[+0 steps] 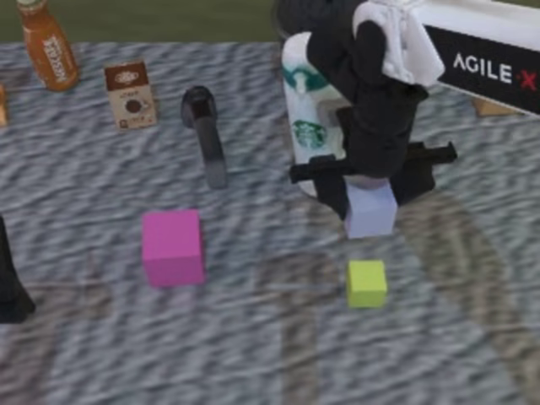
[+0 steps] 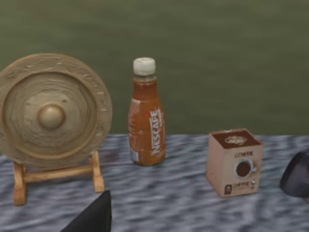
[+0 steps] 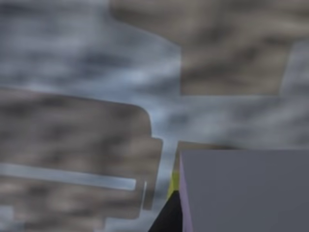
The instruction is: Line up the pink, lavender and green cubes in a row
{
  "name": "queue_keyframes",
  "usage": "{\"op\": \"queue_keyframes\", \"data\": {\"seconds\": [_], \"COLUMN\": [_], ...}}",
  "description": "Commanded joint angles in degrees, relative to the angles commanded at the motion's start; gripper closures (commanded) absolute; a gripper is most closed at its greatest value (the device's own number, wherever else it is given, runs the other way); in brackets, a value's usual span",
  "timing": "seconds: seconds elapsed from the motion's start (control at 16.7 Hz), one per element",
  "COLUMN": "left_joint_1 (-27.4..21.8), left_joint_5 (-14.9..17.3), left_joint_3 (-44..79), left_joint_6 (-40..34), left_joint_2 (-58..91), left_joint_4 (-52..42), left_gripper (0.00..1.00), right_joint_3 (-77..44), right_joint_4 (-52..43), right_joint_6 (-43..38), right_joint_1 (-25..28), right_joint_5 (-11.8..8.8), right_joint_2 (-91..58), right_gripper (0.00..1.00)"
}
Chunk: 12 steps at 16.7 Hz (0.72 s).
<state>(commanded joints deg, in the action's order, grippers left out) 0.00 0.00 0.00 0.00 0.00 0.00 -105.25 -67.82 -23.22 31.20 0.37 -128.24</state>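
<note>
Right gripper (image 1: 369, 190): fingers closed on lavender cube (image 1: 371, 211), held just above green cube (image 1: 366, 283)
Pink cube (image 1: 173, 247): on counter (image 1: 253, 337), well left

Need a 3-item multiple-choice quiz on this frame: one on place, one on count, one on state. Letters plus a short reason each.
1. Where is the small lime-green matte cube relative to the mid-sized pale lavender matte cube in the top view?
A. Directly below it
B. Far to its left
C. Stacked on it

2. How many plain matte cubes are on the table?
A. Two
B. Three
C. Five

3. What is the right hand doing?
A. Parked off the table
B. Closed on the lavender cube
C. Holding the bottle

Answers:
1 A: green sits just below lavender, apart from it.
2 B: the large magenta-pink matte cube, lavender and green.
3 B: the lavender cube fills the gap under the hand, also in the right wrist view.
</note>
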Motion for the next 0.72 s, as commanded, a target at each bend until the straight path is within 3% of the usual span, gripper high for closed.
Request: {"op": "queue_keyframes", "data": {"seconds": [0.3,0.72], "left_joint_1": [0.0,0.0], "left_joint_5": [0.0,0.0], "left_joint_3": [0.0,0.0], "left_joint_6": [0.0,0.0], "left_joint_2": [0.0,0.0], "left_joint_4": [0.0,0.0], "left_gripper": [0.00,0.00], "right_joint_3": [1.1,1.3], "right_joint_4": [-0.1,0.2], "right_joint_6": [-16.7,-19.4], "right_joint_1": [9.2,10.7], "right_joint_5": [0.6,0.7], "right_joint_2": [2.2,2.7], "right_gripper": [1.00,1.00]}}
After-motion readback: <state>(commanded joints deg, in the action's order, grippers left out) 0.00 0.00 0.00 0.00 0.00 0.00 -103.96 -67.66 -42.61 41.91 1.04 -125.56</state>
